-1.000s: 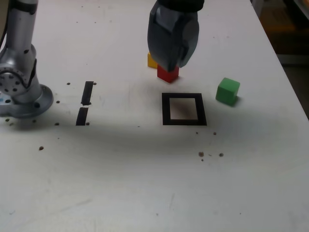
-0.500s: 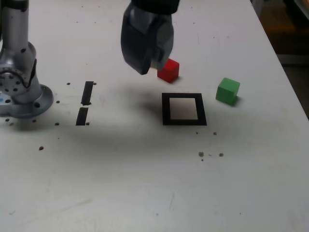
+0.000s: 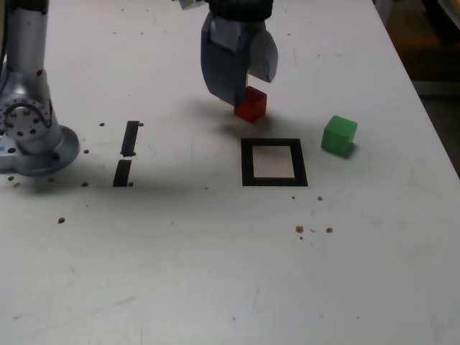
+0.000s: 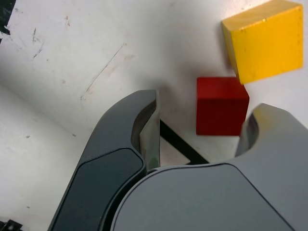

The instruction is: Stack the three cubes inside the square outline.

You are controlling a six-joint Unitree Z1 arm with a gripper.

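A white bench (image 3: 215, 273), scuffed and dotted with small dark specks, fills the exterior view. Near its middle lies the square outline (image 3: 274, 162), a frame of black tape with a white centre and nothing inside it.

Just beyond the outline's far edge sits the red cube (image 3: 250, 105), a small solid-coloured block with sharp edges, resting flat on the bench and apart from the tape. In the wrist view the red cube (image 4: 221, 106) has a yellow cube (image 4: 263, 40) of about the same size close beside it; their corners nearly meet, though contact cannot be confirmed. The yellow cube is almost hidden behind the arm in the exterior view.

The green cube (image 3: 338, 135), the same kind of block, stands alone toward the exterior view's right, near the outline's right side but outside it.

The dark grey gripper (image 3: 245, 92) hangs over the bench beside the red cube, pointing down. Its fingers (image 4: 144, 130) stand apart with nothing between them.

At the exterior view's left are two short black tape strips (image 3: 126, 152) and the arm's silver base (image 3: 29, 129).
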